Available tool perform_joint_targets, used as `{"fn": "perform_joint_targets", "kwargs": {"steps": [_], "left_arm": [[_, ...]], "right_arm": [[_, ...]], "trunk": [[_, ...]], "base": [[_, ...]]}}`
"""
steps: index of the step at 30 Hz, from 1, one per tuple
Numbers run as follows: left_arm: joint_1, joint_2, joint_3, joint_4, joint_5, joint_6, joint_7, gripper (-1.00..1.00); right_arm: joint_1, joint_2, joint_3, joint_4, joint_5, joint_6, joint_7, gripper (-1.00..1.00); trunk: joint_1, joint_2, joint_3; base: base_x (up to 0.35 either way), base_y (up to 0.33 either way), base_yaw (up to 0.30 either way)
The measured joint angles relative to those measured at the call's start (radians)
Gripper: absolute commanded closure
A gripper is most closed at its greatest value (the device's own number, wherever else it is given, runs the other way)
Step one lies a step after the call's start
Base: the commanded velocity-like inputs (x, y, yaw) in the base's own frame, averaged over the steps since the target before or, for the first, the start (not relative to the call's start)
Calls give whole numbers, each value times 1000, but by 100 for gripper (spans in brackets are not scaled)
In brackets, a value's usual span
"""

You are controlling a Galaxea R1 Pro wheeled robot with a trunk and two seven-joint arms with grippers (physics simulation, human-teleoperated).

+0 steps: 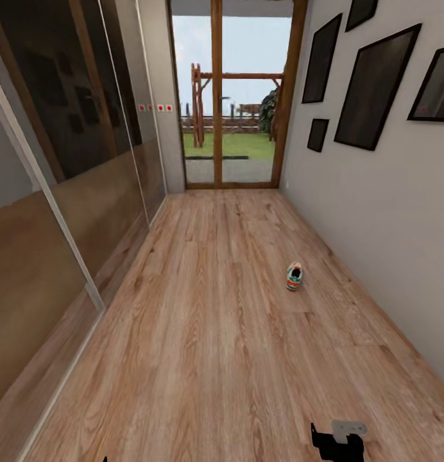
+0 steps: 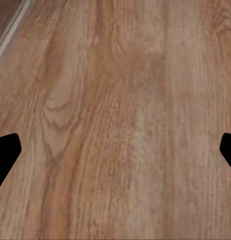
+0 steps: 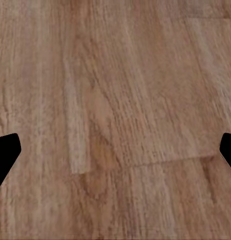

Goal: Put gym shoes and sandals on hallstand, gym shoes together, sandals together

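— What shows of the footwear?

— One gym shoe (image 1: 294, 276), alone on the corridor floor (image 1: 215, 333). It is white with teal-green stripes and an orange-red patch, and stands upright on its sole.

— Where does it lie?

— Toward the right-hand wall, partway down the corridor, with its length running along the planks.

— And the floor?

— Light brown wood planks with clear grain; the wrist views show the same boards close up.

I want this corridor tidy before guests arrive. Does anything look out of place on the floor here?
Yes: one gym shoe lies alone on the corridor floor, toward the right wall and well ahead of the robot. It has no partner beside it. Both wrist views show bare planks between open fingers, nothing held.
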Motion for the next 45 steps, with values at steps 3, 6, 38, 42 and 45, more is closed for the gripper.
{"fn": "perform_joint_targets", "kwargs": {"steps": [3, 6, 38, 42, 45], "left_arm": [[0, 0, 0, 0, 0, 0, 0, -100], [0, 0, 0, 0, 0, 0, 0, -100], [0, 0, -1, -1, 0, -2, 0, -100], [0, 0, -1, -2, 0, -2, 0, -100], [0, 0, -2, -2, 0, -3, 0, -100]], "right_arm": [[0, 0, 0, 0, 0, 0, 0, -100], [0, 0, 0, 0, 0, 0, 0, -100], [0, 0, 0, 0, 0, 0, 0, -100], [0, 0, 0, 0, 0, 0, 0, -100], [0, 0, 0, 0, 0, 0, 0, -100]], "trunk": [[0, 0, 0], [0, 0, 0], [0, 0, 0], [0, 0, 0], [0, 0, 0]], "base": [[339, 0, 0], [339, 0, 0], [339, 0, -57], [339, 0, 0], [339, 0, -10]]}}
